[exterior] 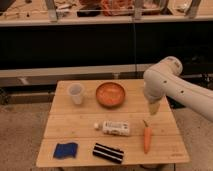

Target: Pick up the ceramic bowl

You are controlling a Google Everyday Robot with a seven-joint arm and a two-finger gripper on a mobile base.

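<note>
The ceramic bowl (110, 93) is round, shallow and orange with a paler speckled inside. It sits upright at the back middle of the wooden table (70, 125). My gripper (153, 107) hangs from the white arm (175, 85) over the table's right side, to the right of the bowl and apart from it. It holds nothing that I can see.
A small translucent white cup (75, 93) stands left of the bowl. A white bottle (114, 128) lies on its side in the middle. An orange carrot (146, 138) lies at the front right, a blue sponge (65, 149) at the front left, a black-and-white striped packet (108, 152) beside it. A cluttered shelf (100, 15) runs behind.
</note>
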